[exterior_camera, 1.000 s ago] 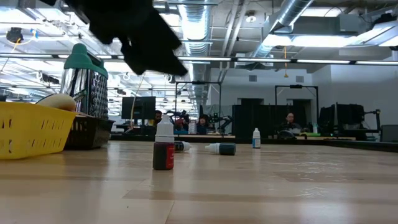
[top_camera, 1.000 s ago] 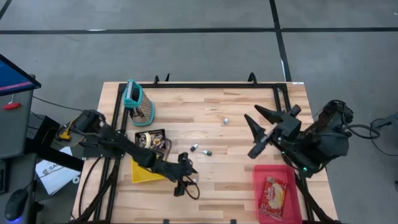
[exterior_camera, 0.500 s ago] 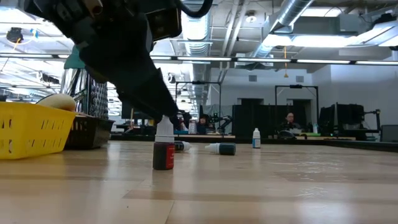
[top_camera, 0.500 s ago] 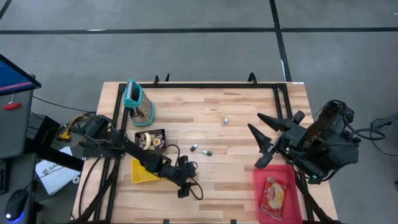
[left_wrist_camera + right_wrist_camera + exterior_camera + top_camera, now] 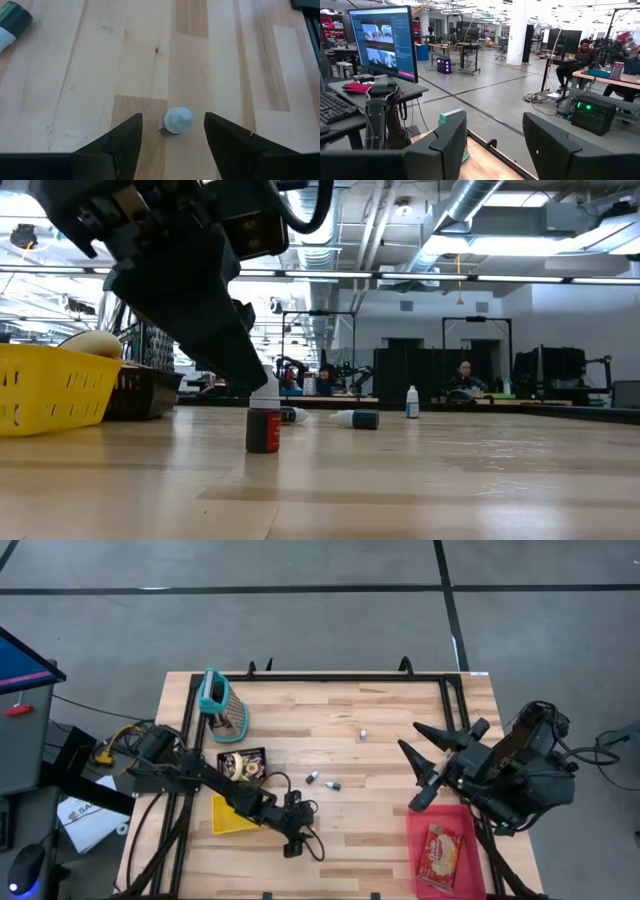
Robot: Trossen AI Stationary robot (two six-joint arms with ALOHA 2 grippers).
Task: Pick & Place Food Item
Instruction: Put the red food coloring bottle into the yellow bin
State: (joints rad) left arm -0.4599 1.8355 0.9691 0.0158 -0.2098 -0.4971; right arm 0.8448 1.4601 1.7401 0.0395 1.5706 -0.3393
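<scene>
Your left gripper (image 5: 172, 131) hangs over the bench (image 5: 380, 710), jaws spread with the bottle (image 5: 176, 120) upright between them, untouched on either side. It looks light, hard and easily tipped; pinch it on the dark body below the white cap. Your right gripper (image 5: 412, 766) waits aloft, jaws spread and empty.

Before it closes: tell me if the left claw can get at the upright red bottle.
Probably yes: the left claw is open, its fingers either side of the red bottle, white cap between them, nothing in the way.
</scene>
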